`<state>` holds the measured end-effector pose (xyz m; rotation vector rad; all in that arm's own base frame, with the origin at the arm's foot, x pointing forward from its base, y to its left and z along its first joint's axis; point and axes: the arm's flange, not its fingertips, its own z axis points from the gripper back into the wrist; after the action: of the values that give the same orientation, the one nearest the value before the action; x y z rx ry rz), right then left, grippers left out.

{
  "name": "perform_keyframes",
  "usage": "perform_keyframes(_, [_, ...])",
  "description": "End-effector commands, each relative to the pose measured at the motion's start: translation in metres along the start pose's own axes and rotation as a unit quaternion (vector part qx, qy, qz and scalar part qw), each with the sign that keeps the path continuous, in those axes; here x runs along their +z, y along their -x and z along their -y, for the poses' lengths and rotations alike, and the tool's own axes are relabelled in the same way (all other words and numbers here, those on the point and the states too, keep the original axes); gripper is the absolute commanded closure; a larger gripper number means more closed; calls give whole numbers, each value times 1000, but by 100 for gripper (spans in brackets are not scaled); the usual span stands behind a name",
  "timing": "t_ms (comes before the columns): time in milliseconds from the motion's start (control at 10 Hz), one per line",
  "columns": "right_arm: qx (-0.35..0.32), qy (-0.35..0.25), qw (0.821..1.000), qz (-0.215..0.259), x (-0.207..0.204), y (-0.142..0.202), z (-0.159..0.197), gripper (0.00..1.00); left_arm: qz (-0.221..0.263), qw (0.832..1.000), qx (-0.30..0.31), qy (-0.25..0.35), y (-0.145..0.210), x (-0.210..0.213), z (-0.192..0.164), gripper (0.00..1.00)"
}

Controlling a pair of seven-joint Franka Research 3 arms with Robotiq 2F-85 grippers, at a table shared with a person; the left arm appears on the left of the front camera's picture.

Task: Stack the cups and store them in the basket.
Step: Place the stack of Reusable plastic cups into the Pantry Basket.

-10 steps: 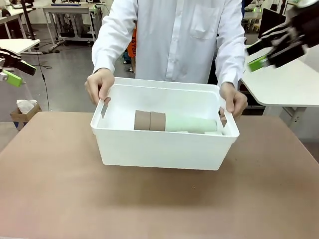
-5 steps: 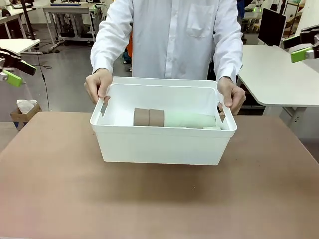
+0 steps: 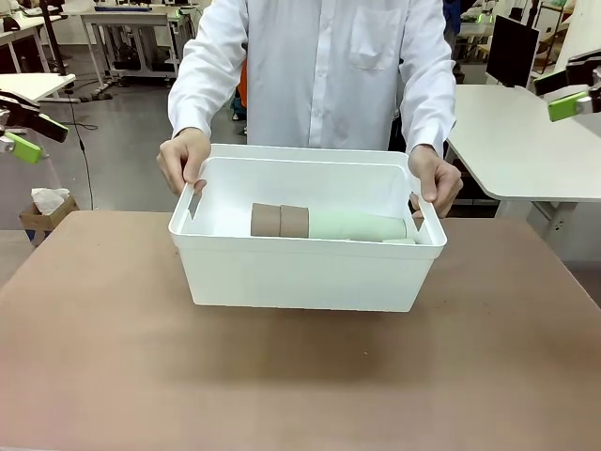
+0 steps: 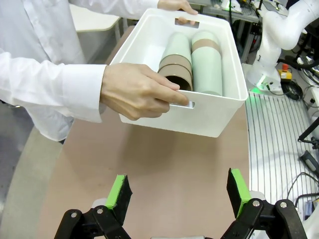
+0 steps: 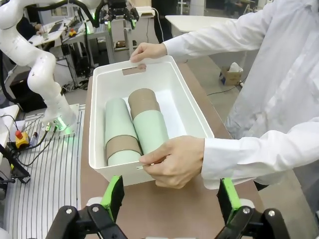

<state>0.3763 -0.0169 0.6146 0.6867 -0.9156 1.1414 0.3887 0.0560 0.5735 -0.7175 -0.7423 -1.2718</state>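
The white basket (image 3: 300, 277) is held up over the middle of the table, and a person's hands (image 3: 183, 160) grip both of its end handles. Inside it the cups (image 3: 329, 226) lie on their sides as two nested rows, tan-brown and mint green. The left wrist view looks down into the basket (image 4: 199, 117) at the cups (image 4: 207, 64), as does the right wrist view, with the basket (image 5: 184, 104) and cups (image 5: 147, 124). My left gripper (image 3: 33, 138) (image 4: 179, 189) hangs open far to the left of the table, holding nothing. My right gripper (image 3: 568, 91) (image 5: 170, 198) is open and empty at the far right.
The brown table (image 3: 300, 395) is bare in front of the basket. A white side table (image 3: 526, 150) stands at the back right. A cardboard box with tissue (image 3: 45, 209) is on the floor to the left. The person stands close behind the basket.
My right gripper has pulled back up and to the right, away from the basket. The person has shifted the basket slightly. My left gripper has stayed put.
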Motion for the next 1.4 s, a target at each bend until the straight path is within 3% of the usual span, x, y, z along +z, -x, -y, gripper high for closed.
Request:
perform_keyframes(0, [12,-2,1000,17,0,-2,3,0,-2,1000,2,-1,-2,0,1,0])
perform_keyframes(1300, [12,-2,1000,17,0,-2,3,0,-2,1000,2,-1,-2,0,1,0])
